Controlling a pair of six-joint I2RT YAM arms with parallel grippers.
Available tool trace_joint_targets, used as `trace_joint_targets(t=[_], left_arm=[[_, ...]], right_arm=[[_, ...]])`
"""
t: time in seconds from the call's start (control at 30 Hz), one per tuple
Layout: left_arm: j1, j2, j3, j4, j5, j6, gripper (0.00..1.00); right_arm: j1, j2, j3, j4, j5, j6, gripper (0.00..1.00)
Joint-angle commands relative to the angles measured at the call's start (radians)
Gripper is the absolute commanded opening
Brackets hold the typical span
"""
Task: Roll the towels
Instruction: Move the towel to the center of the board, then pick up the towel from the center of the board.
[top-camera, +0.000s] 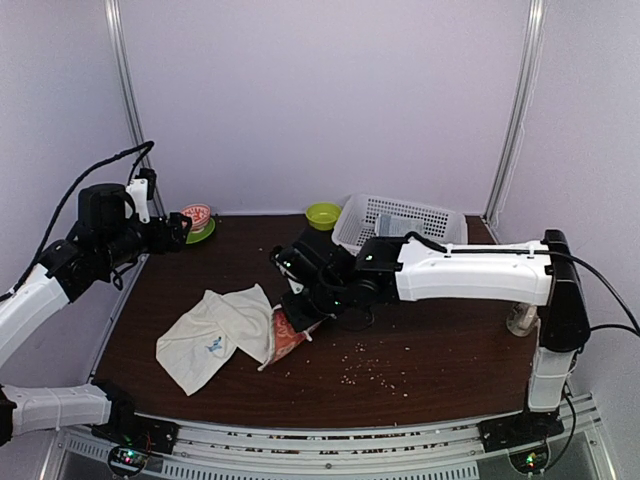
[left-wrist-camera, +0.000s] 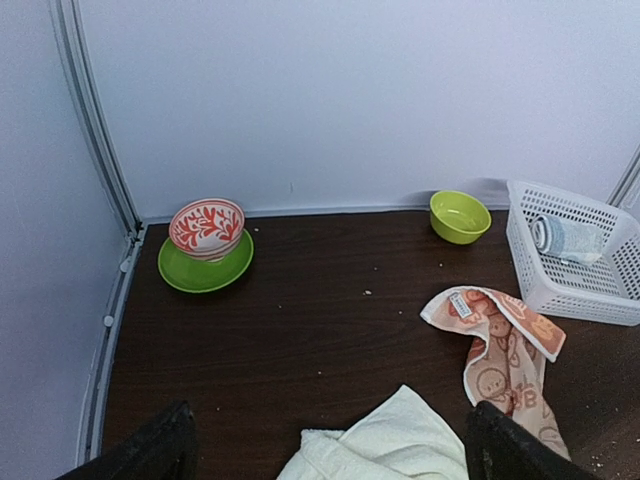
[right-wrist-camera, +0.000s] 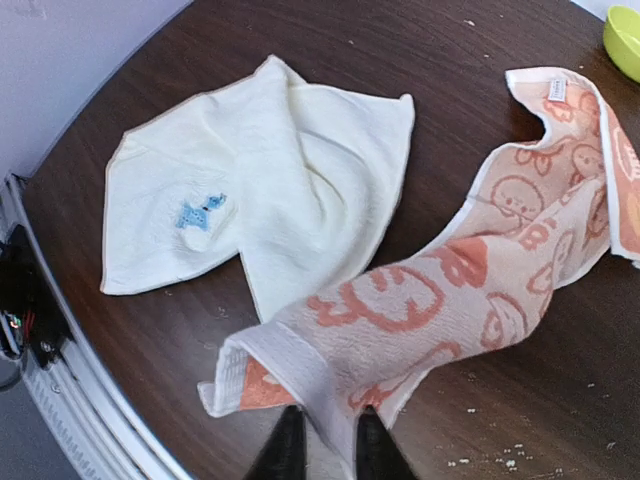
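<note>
At centre, right fingers pinching patterned towel

The left arm and right arm have white shells, black joints and black cables. The jaws are black.

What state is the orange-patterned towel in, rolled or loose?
Loose, not rolled. The orange-patterned towel lies twisted and stretched out across the table, one end pinched in the right gripper.
</note>
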Motion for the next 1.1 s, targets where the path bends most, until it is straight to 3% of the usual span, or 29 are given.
trace_joint_targets(t=[0.0, 0.03, 0.1, 0.3, 0.43, 0.63, 0.73, 0.83, 0.97, 1.07], left_arm=[[-0.003, 0.006, 0.033, 0.017, 0.01, -0.001, 0.95], [-0.004, 0.006, 0.032, 0.017, 0.007, -0.001, 0.95], [-0.004, 0.009, 0.032, 0.017, 0.009, -0.001, 0.95], [-0.022, 0.04, 0.053, -0.032, 0.005, -0.017, 0.94], [-0.051, 0.08, 0.035, -0.165, 0.137, -0.149, 0.86], [-0.407, 0.051, -0.12, -0.14, 0.071, -0.265, 0.8], [-0.553, 0.166, -0.08, -0.209, 0.03, -0.248, 0.75], [-0.705, 0.362, 0.054, -0.341, -0.078, -0.201, 0.7], [-0.785, 0.582, 0.188, -0.41, -0.066, -0.134, 0.5], [-0.796, 0.666, 0.226, -0.405, -0.021, -0.094, 0.47]], right_arm=[[0.004, 0.049, 0.027, -0.05, -0.042, 0.019, 0.41], [0.003, 0.038, 0.003, -0.045, -0.028, 0.015, 0.47], [0.002, 0.005, -0.05, -0.021, 0.003, 0.004, 0.51], [-0.023, -0.065, -0.177, 0.003, 0.031, 0.024, 0.5], [-0.071, -0.171, -0.303, 0.105, 0.024, 0.036, 0.5], [-0.171, -0.279, -0.501, 0.229, 0.022, 0.114, 0.5], [-0.228, -0.36, -0.6, 0.303, 0.019, 0.151, 0.49], [-0.264, -0.43, -0.657, 0.323, 0.032, 0.144, 0.49], [-0.284, -0.49, -0.701, 0.32, 0.05, 0.137, 0.49], [-0.292, -0.535, -0.739, 0.334, 0.049, 0.144, 0.49]])
